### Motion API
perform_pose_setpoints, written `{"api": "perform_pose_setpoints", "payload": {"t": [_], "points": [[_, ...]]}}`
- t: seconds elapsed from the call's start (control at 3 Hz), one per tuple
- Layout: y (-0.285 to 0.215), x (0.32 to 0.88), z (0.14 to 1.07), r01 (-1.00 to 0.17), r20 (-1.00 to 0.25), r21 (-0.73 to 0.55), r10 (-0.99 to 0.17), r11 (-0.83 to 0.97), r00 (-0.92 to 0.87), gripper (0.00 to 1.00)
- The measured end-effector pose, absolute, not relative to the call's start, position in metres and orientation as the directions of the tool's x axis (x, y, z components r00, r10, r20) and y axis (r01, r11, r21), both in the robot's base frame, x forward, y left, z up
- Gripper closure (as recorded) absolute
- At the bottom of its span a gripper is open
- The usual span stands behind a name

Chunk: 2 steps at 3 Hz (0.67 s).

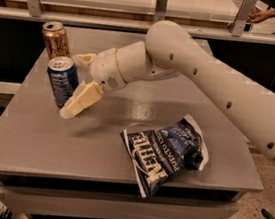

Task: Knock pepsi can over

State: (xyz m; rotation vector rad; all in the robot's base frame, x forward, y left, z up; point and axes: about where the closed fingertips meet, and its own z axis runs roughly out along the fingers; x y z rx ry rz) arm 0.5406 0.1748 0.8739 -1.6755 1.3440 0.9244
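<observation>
Gripper (76,86) sits at the table's (46,150) 10 o'clock corner, tight against the right side of the pepsi can (60,80). Claw looks spread. One cream finger (80,101) slants down across the can's 4 o'clock side, tip a little above the tabletop. The other finger (83,59) pokes out up by the rim at 1 o'clock. Can't tell if either is actually touching. Nothing is gripped.

Pepsi can is upright, so it's not knocked yet. Gold can (55,40) stands just behind it at 11 o'clock, close, with a small gap or none. Chip bag (166,153) is well apart at 4 o'clock, out of play.

Risks as I see them:
- The lower finger meets the can around its middle. A low push likely slides it instead of tipping it. Needs contact up near the rim.
- A push toward 11 drives it into the gold can. That either props it upright or takes the wrong can down too.
- A push toward 9 has little table left. A tipped can rolls, and it could go off the edge.
- The arm (216,86) is stretched long, so a fast sweep may overshoot.
</observation>
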Motion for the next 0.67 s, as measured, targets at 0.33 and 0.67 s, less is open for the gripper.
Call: {"api": "perform_pose_setpoints", "payload": {"t": [0.33,0.67], "points": [[0.1839,0.5372,0.8691,-0.981,-0.919,-0.127,-0.356,-0.147,0.172,0.00],[0.1910,0.5327,0.8649,-0.979,-0.935,-0.115,-0.315,-0.167,0.164,0.19]]}}
